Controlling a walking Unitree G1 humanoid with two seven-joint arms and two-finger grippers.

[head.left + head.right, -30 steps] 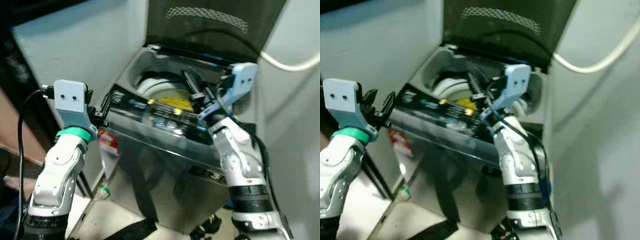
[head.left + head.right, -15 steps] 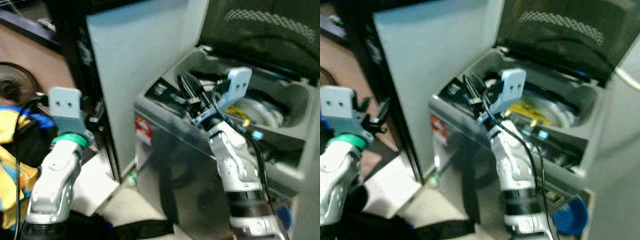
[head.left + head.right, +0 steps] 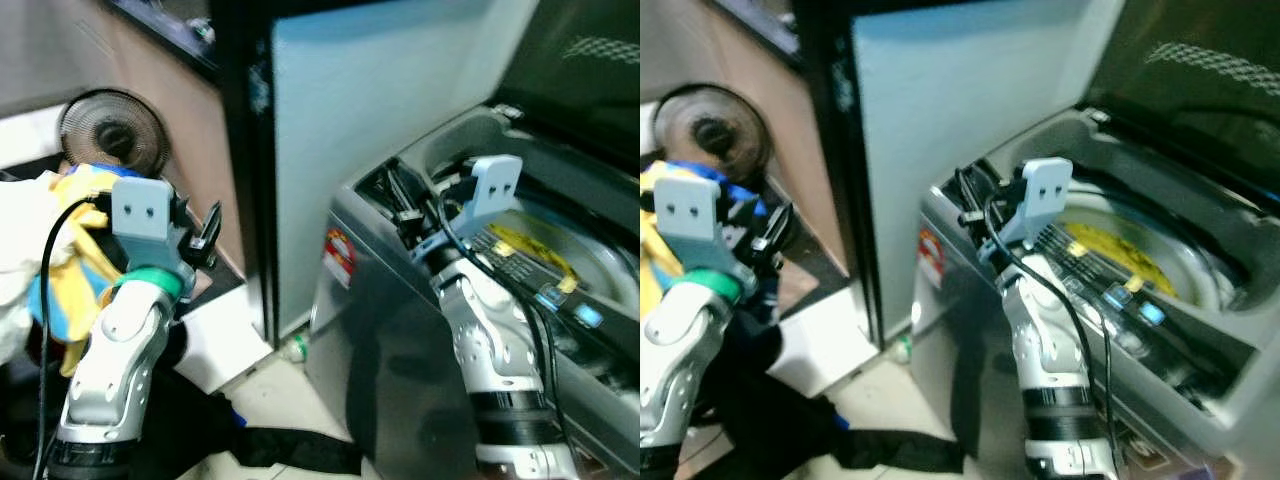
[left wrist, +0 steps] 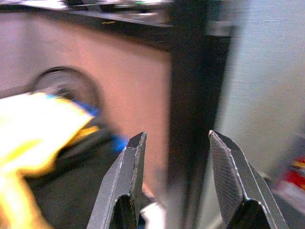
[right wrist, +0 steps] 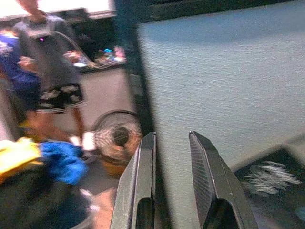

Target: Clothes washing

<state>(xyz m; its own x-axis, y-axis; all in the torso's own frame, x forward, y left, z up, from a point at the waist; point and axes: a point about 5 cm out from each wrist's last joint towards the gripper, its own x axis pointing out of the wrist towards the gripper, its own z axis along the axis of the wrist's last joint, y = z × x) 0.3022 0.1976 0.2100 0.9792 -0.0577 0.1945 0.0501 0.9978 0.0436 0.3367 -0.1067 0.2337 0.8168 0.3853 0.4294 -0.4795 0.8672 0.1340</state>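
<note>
The top-loading washing machine (image 3: 400,340) stands at the right, its lid (image 3: 580,60) raised and its drum (image 3: 555,235) showing a yellow label. A pile of yellow, blue and white clothes (image 3: 55,205) lies at the far left. My left gripper (image 3: 205,228) is raised beside that pile, open and empty; in the left wrist view its fingers (image 4: 131,167) frame a dark post, with the yellow cloth (image 4: 33,124) off to one side. My right gripper (image 3: 400,195) hovers over the washer's near left corner, open a little with nothing in it (image 5: 170,136).
A round fan (image 3: 112,130) stands behind the clothes. A pale panel (image 3: 380,130) and a black post (image 3: 240,150) rise left of the washer. On the floor lie a white board (image 3: 225,335), a small bottle (image 3: 293,348) and a black cloth (image 3: 290,450). A person (image 5: 52,62) stands far off.
The camera has swung left: the washer now sits at the right of the view, and the fan and clothes pile have come in. Both arms stay raised as before.
</note>
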